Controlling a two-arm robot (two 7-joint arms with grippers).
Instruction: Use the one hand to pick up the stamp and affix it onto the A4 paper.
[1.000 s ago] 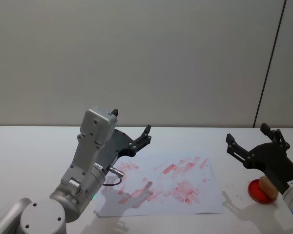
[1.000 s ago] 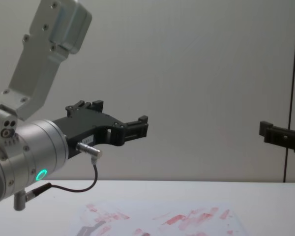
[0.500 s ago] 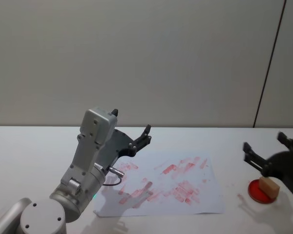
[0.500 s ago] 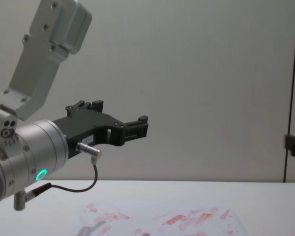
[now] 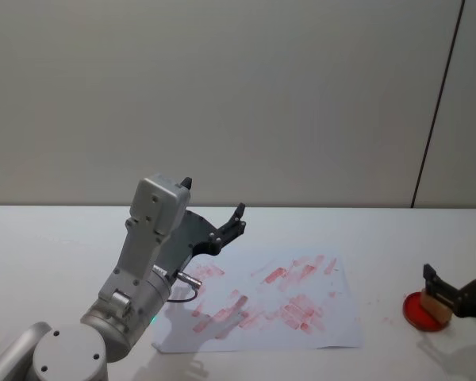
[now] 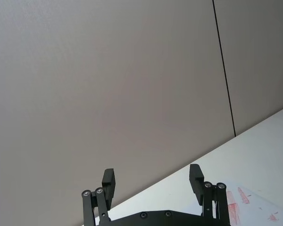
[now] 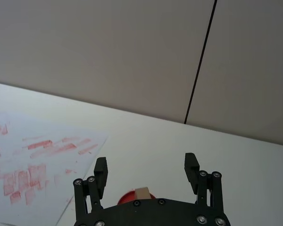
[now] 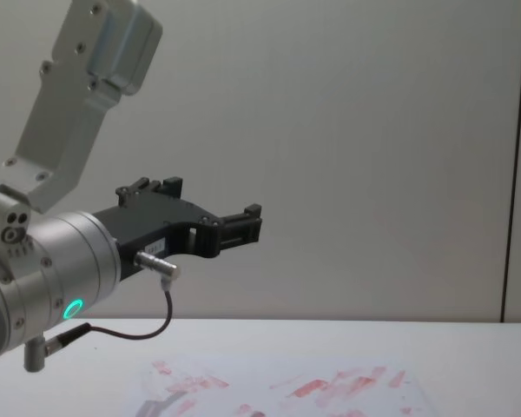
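Although the white A4 paper sheet [image 5: 337,321] already carries many smeared red marks, the small tan wooden stamp block [image 5: 435,302] stands ungripped on a round red ink pad [image 5: 412,314] right of the sheet. The black pronged right gripper [image 7: 146,165] hovers over it, jaws spread; grasping, lifting and pressing are left. The left gripper [image 6: 152,175], likewise spread, hangs near the paper's left side. The right gripper's palm hides the stamp's base.

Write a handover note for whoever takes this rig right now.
Right gripper: open, raised near the stamp, fingers not around it, not gripping.
Left gripper: open, raised near the paper's far left corner, idle.
The stamp stands on the red ink pad, right of the A4 paper, which carries many red marks.
Under way: right gripper lining up on the stamp.
Left: grip, lift, press onto the paper.
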